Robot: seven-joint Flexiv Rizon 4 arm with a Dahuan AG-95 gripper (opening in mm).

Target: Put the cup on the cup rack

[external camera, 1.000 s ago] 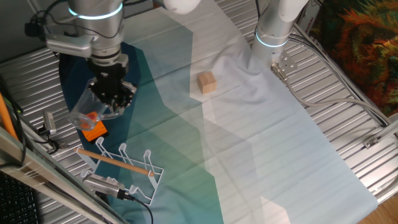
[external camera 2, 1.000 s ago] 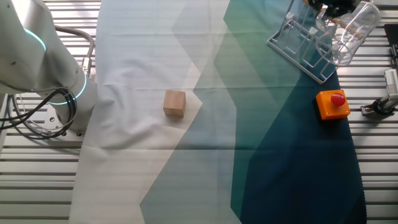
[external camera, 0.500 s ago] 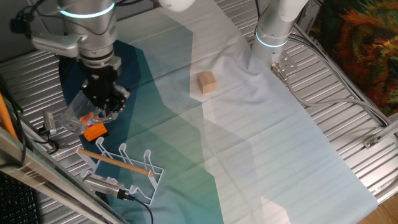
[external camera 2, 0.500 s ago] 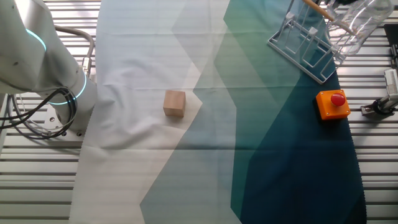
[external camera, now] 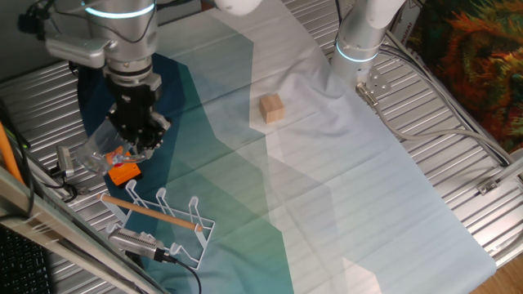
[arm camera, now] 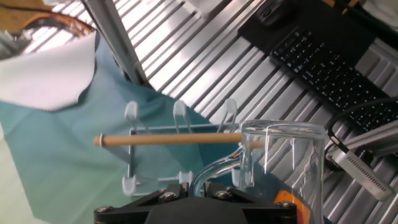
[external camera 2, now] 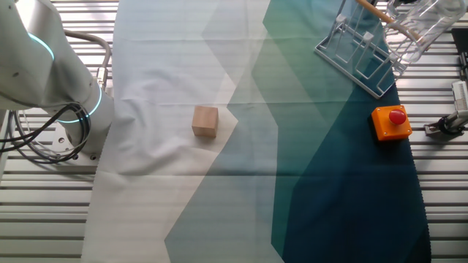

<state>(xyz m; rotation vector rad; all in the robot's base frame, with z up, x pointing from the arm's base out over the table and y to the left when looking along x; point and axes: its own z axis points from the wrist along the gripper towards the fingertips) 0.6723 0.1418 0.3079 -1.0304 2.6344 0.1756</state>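
Tilting — cup [external camera: 100, 149] mouth away from hand [external camera: 135, 139].

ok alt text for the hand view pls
The gripper holds a clear cup in the foreground, above a white wire cup rack with a wooden rod across it. Teal cloth lies beneath, and a black keyboard sits behind on metal slats.

The gripper [external camera: 137, 140] points down over the dark end of the cloth [external camera: 270, 196], clamped on the clear cup [external camera: 102, 151], which tilts out to its left, off the table. The orange block [external camera: 124, 171] lies just below the cup. The rack [external camera: 163, 220] stands nearer the camera, apart from both. A tan cube [external camera: 272, 108] sits well away on the pale cloth.
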